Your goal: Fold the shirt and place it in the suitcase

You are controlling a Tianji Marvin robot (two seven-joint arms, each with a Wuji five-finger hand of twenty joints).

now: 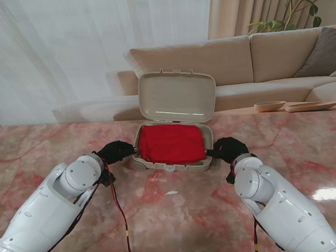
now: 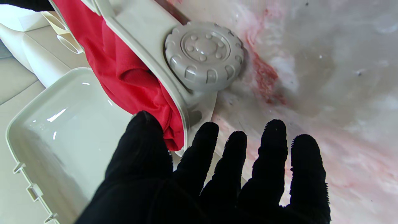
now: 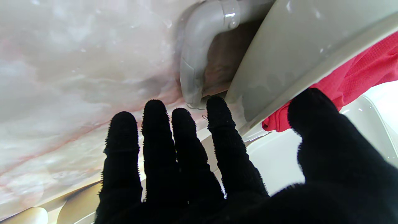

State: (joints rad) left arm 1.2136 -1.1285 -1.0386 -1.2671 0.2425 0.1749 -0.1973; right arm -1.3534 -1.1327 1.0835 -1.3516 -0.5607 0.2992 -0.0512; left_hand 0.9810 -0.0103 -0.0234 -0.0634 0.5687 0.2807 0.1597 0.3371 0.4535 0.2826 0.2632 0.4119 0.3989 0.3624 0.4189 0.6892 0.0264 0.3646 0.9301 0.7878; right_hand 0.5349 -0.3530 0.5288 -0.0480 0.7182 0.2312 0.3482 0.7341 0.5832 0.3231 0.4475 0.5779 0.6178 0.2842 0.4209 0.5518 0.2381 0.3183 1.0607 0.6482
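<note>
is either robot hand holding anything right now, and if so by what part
Nothing is held. The left robot hand and right robot hand sit open at either side of the suitcase, fingers spread, with the red shirt already lying inside.

The folded red fabric shirt (image 1: 172,143) is hiding the floor of the open beige plastic suitcase (image 1: 174,167). Beside that suitcase, whether either black-gloved hand is touching its wall is staying unclear. A small white speck (image 1: 171,192) nearer to me is too small to identify.

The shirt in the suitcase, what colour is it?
Bright red. The shirt shows best in the stand view, lying folded inside the open beige suitcase.
</note>
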